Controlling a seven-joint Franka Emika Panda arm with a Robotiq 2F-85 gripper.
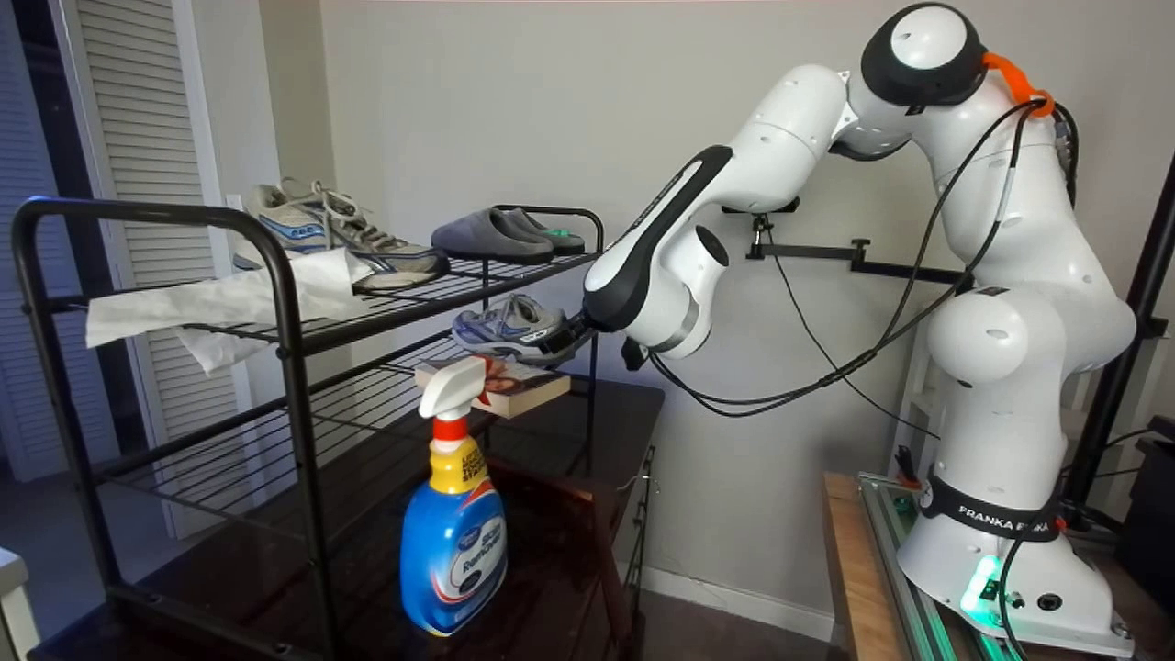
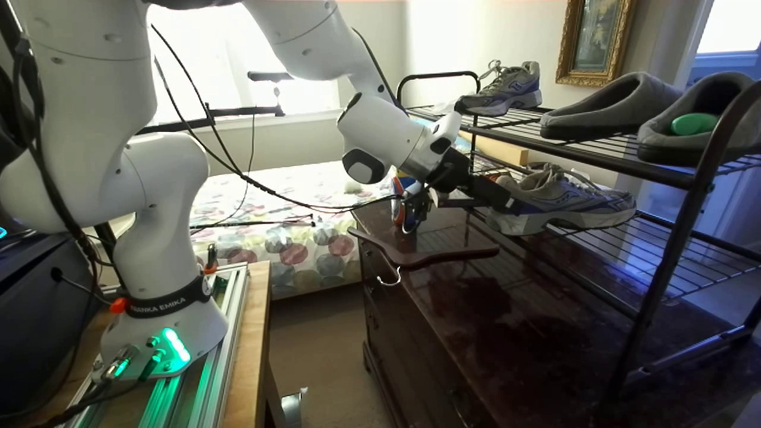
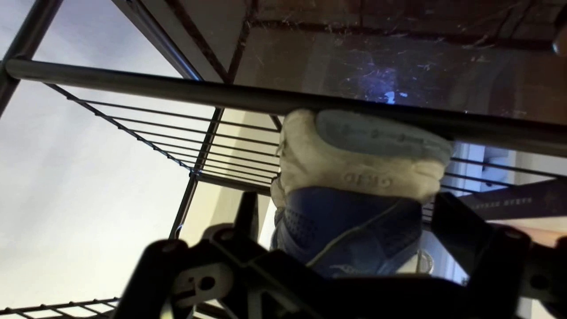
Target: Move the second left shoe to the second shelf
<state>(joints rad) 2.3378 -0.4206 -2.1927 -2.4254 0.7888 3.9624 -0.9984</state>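
Rack (image 1: 301, 431) on desk (image 2: 523, 333). Top shelf (image 1: 404, 314), in an exterior view: sneaker (image 1: 335, 229) left, slippers (image 1: 479, 237) right. Second shelf (image 3: 150, 85): other sneaker (image 2: 565, 202), heel between fingers (image 3: 458, 226); book (image 1: 532, 393) near. Also on desk: spray bottle (image 1: 454, 542), hanger (image 2: 425, 257).

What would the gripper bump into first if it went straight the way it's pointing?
Most likely the blue heel of the grey sneaker on the second shelf. In the wrist view it shows straight ahead, between the spread fingers of the gripper. How close, I can't tell.
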